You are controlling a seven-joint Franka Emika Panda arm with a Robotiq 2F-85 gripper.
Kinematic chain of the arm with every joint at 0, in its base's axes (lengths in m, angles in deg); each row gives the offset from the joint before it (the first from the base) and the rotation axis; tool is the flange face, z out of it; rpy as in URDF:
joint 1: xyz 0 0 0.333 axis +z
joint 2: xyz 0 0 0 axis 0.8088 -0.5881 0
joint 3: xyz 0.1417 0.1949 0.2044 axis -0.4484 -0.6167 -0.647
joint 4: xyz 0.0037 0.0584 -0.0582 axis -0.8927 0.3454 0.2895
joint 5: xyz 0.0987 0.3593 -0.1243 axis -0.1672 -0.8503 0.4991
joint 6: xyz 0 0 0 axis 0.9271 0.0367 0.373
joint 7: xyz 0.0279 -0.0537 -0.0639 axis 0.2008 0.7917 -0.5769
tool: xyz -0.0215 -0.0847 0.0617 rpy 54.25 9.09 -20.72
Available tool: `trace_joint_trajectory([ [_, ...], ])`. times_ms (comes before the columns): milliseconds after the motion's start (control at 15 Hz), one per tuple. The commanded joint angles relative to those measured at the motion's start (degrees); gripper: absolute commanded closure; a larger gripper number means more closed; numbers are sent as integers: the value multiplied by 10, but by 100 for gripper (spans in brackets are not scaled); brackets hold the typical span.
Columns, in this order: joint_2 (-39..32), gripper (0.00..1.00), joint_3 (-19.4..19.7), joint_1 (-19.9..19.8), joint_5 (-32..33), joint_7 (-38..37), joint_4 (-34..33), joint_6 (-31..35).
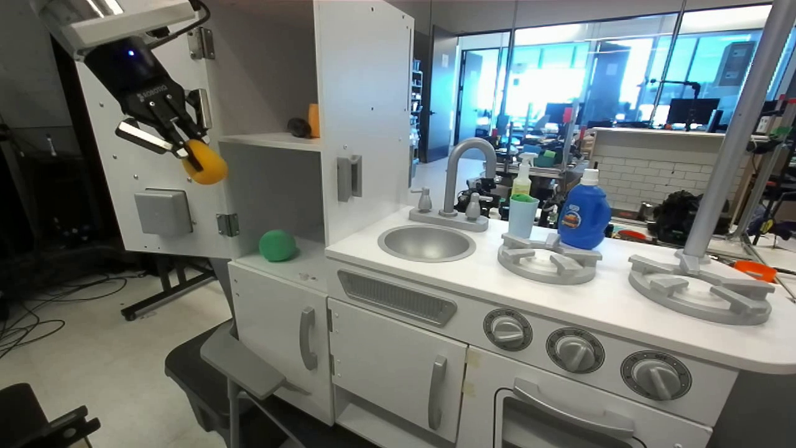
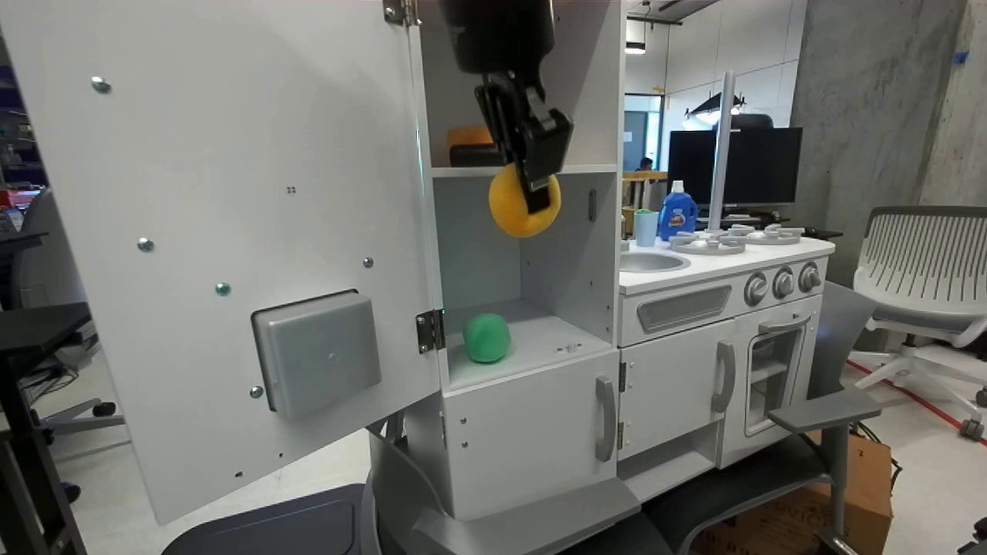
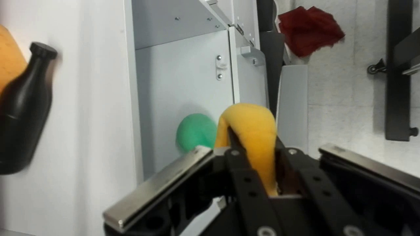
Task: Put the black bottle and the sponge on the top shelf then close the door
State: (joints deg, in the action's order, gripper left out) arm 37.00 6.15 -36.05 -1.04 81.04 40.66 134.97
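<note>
In an exterior view, the fingers [image 1: 193, 161] pinch the yellow sponge [image 1: 212, 167] in the air in front of the open door [image 1: 146, 174]. On the counter [image 1: 479, 267], a light-blue cup [image 1: 521, 219] with something green [image 1: 524, 198] in it stands just beside a white-capped blue jug [image 1: 587, 214].

In an exterior view, the white cabinet [image 2: 574, 247] has two open compartments: on the top shelf [image 2: 582, 169] the black bottle [image 2: 475, 156] lies in front of an orange block [image 2: 469, 136], and the lower compartment [image 2: 540, 327] holds a green ball [image 2: 486, 338].

In the wrist view, the bottle lies on its side, just beside the block; the sponge is squeezed between the fingers, apart from the top shelf, and partly covers the ball.
</note>
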Motion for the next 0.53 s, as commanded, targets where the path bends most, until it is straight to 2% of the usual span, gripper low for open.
trace_joint_trajectory([
  [0,13,95,20,-5,52,-109,4,41],
  [467,10,95,53,-17,166,-316,-11,86],
])
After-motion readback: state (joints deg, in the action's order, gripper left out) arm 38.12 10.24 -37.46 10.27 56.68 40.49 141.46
